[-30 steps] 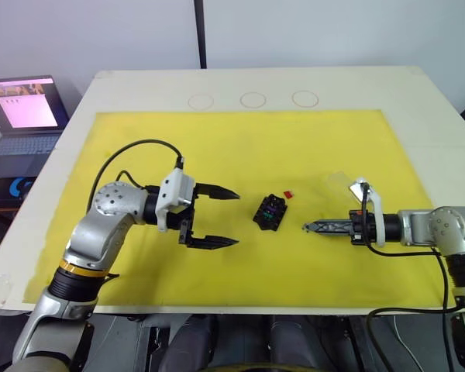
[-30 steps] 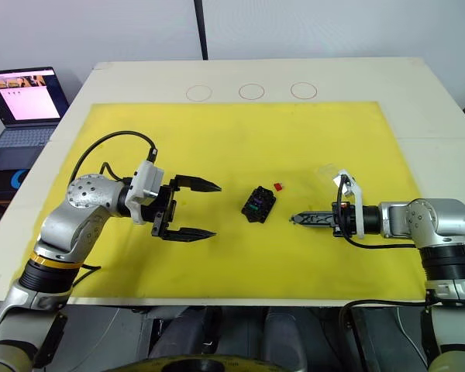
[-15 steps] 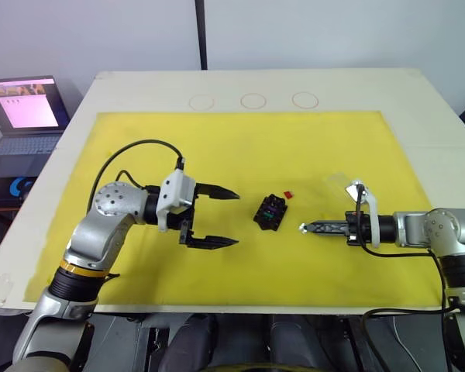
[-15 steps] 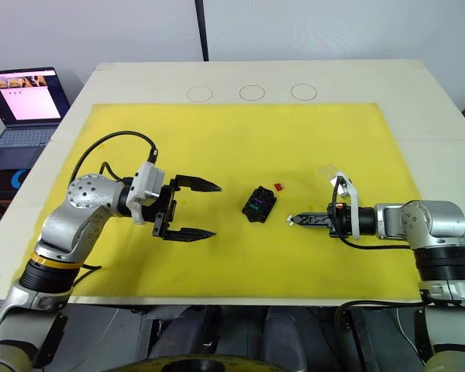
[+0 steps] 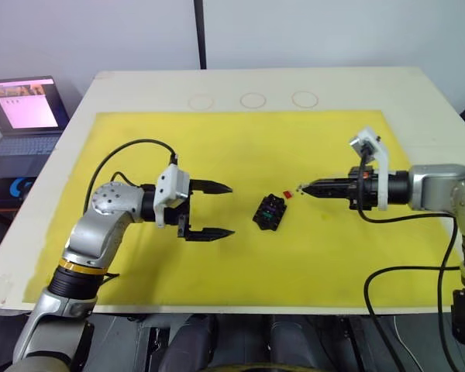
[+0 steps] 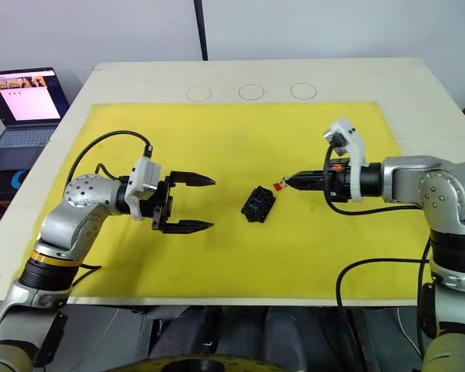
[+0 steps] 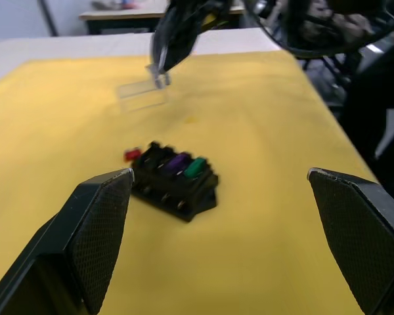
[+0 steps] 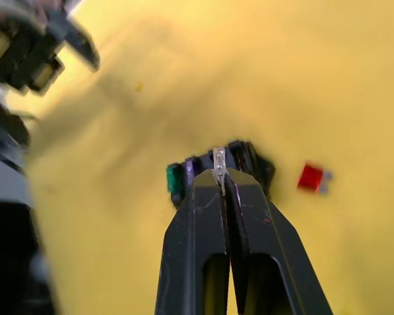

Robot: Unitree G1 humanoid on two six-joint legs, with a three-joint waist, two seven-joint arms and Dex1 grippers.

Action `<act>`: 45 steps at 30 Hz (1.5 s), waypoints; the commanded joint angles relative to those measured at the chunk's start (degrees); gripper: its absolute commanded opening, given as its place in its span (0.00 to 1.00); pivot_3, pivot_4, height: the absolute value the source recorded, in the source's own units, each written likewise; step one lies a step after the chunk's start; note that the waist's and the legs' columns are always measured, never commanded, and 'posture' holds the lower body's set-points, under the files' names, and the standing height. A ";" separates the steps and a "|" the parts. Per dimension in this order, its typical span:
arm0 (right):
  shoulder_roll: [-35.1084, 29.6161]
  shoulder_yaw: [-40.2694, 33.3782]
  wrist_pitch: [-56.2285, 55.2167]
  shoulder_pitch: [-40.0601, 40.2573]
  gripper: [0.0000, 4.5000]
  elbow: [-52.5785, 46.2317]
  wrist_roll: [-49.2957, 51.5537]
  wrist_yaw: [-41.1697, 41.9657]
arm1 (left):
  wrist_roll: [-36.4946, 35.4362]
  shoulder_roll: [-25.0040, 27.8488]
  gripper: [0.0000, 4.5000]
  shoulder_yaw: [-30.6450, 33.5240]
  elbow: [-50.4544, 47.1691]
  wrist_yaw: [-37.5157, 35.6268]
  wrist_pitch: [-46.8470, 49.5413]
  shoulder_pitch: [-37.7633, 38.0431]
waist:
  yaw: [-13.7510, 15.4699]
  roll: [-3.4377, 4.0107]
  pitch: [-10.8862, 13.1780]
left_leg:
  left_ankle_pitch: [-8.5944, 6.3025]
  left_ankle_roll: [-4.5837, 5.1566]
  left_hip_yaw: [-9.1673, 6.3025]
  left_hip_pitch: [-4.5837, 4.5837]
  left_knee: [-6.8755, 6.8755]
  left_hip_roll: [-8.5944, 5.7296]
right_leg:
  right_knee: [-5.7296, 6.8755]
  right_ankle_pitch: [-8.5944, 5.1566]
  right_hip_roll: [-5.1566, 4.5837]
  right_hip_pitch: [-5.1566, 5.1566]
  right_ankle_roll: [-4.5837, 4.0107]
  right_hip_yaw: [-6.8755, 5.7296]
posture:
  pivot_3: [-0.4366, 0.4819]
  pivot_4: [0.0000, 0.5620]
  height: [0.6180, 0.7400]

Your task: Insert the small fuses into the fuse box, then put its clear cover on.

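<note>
A: Where is the fuse box?

B: The fuse box (image 5: 269, 213) sits near the middle of the yellow mat (image 5: 240, 147), just below centre in the head views. A green fuse (image 7: 196, 167) and a purple fuse (image 7: 177, 161) are seated in its slots.

A: And the red one?

B: The red fuse (image 5: 288, 194) lies loose on the mat, just beside the box's upper right corner.

A: The cover?

B: The clear cover (image 7: 142, 96) shows in the left wrist view, lying on the mat beyond the box.

A: How are the grippers?

B: The left gripper (image 5: 211, 209) hangs left of the box, fingers spread wide and holding nothing. The right gripper (image 5: 302, 187) points in from the right, tip close to the red fuse, its fingers pinched together on a small pale sliver (image 8: 218, 163); I cannot tell what it is.
</note>
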 commanded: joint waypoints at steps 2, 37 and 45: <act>1.92 1.89 -0.44 -3.06 0.00 -7.37 -1.49 -5.91 | 0.11 -1.00 1.00 0.38 0.09 1.00 -0.99 -1.11 | -0.18 0.00 0.00 | 0.01 -0.01 0.04 0.00 0.04 -0.09 | 0.07 0.00 -0.12 -0.02 0.01 0.00 | 0.48 0.27 1.00; 3.68 14.06 -10.72 1.61 0.00 -9.21 -12.14 -6.63 | 5.74 -5.07 1.00 -3.44 3.28 3.36 -4.27 -1.51 | -0.22 -0.01 -0.01 | 0.03 -0.03 0.05 0.01 0.04 -0.08 | 0.18 0.00 -0.10 -0.09 0.00 -0.01 | 0.48 0.27 1.00; 4.02 14.18 -11.00 2.05 0.00 -8.57 -12.85 -7.01 | 6.11 -5.20 1.00 -3.38 3.63 2.95 -4.71 -1.62 | -0.22 -0.01 -0.01 | 0.04 -0.04 0.05 0.01 0.04 -0.08 | 0.18 0.00 -0.11 -0.09 0.00 0.00 | 0.48 0.27 1.00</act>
